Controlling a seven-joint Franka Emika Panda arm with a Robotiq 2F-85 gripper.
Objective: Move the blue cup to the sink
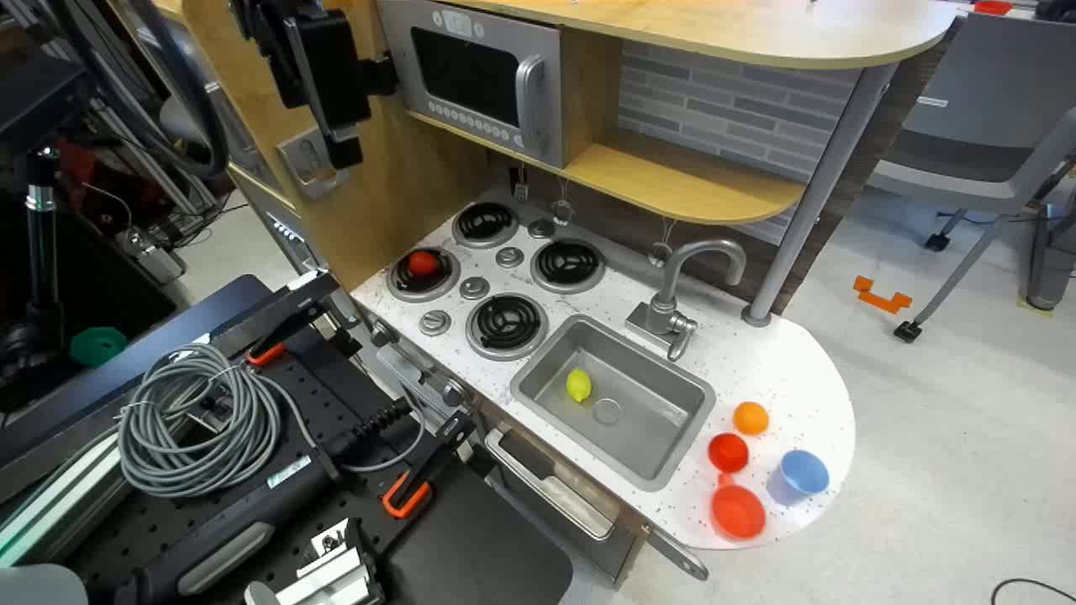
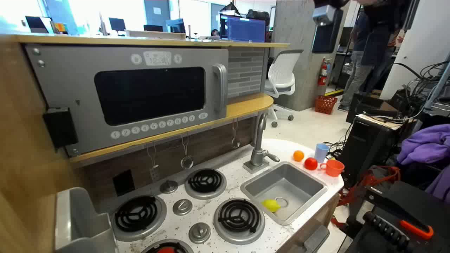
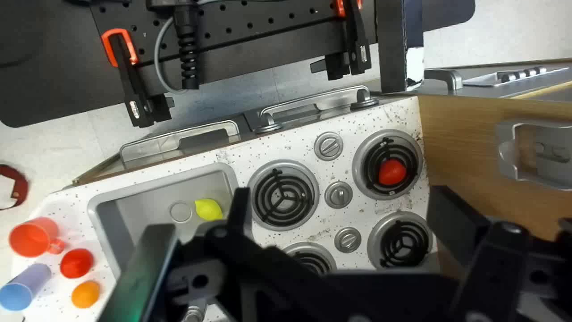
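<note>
Hanging higher than sink (image 1: 643, 428) w/ widely spread claw (image 3: 340, 194). In both ext. views, can spot blue cup (image 1: 799, 476) upright on desk (image 1: 782, 361) beyond sink's end, w/ round red item (image 1: 728, 452) btwn.

White countertop (image 1: 786, 357) with blue cup (image 1: 799, 476), red mug (image 1: 738, 512), red ball (image 1: 728, 453), orange ball (image 1: 751, 418)

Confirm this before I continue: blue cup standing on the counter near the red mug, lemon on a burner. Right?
No, the lemon is misplaced: it lies in the sink, as the wrist view shows. The rest is right: the blue cup stands on the counter near the red mug.
</note>
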